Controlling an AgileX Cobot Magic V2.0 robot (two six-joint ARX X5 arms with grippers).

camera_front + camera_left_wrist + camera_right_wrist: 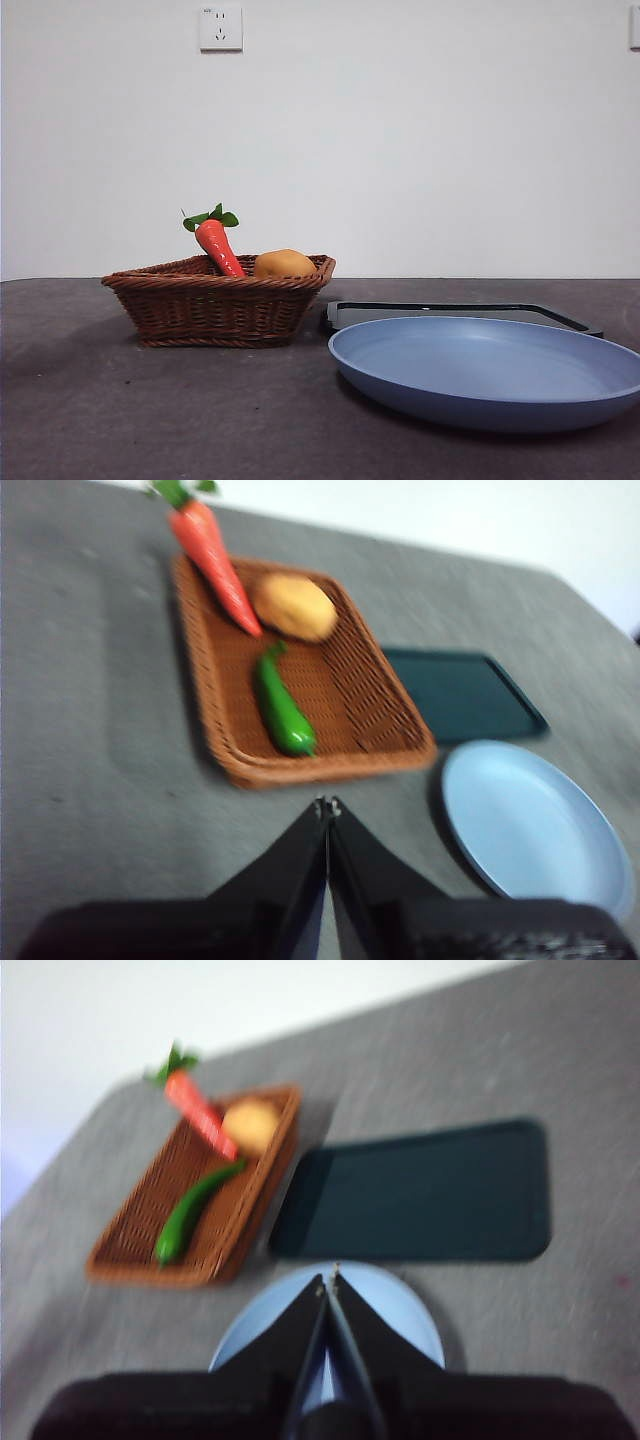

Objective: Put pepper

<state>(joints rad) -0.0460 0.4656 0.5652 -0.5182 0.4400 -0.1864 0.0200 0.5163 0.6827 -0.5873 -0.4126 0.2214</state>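
Both arms hang high, left gripper (327, 805) and right gripper (330, 1278) pinched together, empty. Beyond, the glossy, slender dark-green pepper (281, 710) lies in the brown woven wicker basket (390, 730). Looks light, firm, slippery: grip mid-body, across its width.

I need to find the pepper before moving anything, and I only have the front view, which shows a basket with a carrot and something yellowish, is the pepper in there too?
Observer: Yes. The pepper lies flat on the floor of the basket, hidden below the rim in your view.
Operator: Is it touching the carrot?
Observer: Its stem end comes close to the tip of the carrot; the blur hides whether they touch.
Operator: Are the grippers ready?
Observer: Both are shut and holding nothing: the left gripper is above bare table near the basket, the right gripper short of the blue plate.
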